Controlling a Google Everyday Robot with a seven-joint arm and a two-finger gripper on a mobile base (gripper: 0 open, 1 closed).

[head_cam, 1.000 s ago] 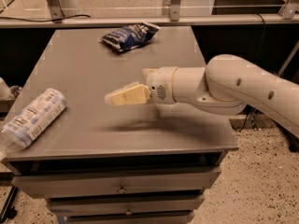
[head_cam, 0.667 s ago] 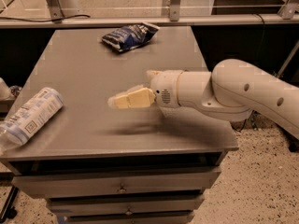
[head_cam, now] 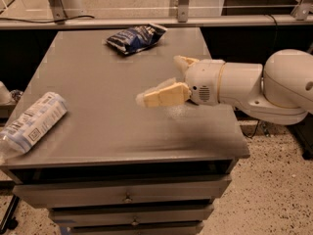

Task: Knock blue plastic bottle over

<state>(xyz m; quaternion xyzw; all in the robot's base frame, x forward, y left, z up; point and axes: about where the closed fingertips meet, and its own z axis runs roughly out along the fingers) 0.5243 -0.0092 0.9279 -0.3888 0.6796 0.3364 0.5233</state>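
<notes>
The blue plastic bottle [head_cam: 30, 125] lies on its side at the left front edge of the grey table [head_cam: 102, 77], with its pale blue and white label facing up. My gripper [head_cam: 160, 80] hangs over the middle right of the table, far to the right of the bottle and not touching it. One yellowish finger [head_cam: 164, 96] points left toward the bottle and the other finger [head_cam: 185, 61] sticks up behind it, so the jaws stand apart and empty. The white arm [head_cam: 254, 84] reaches in from the right.
A dark blue crinkled snack bag [head_cam: 135, 37] lies at the back middle of the table. The table is the top of a drawer cabinet [head_cam: 127, 197]. A rail with metal posts [head_cam: 184, 4] runs behind it. Speckled floor [head_cam: 274, 199] lies to the right.
The gripper has drawn back to the right, away from the bottle, and its second finger now shows apart from the first. The bottle lies in the same place on its side.
</notes>
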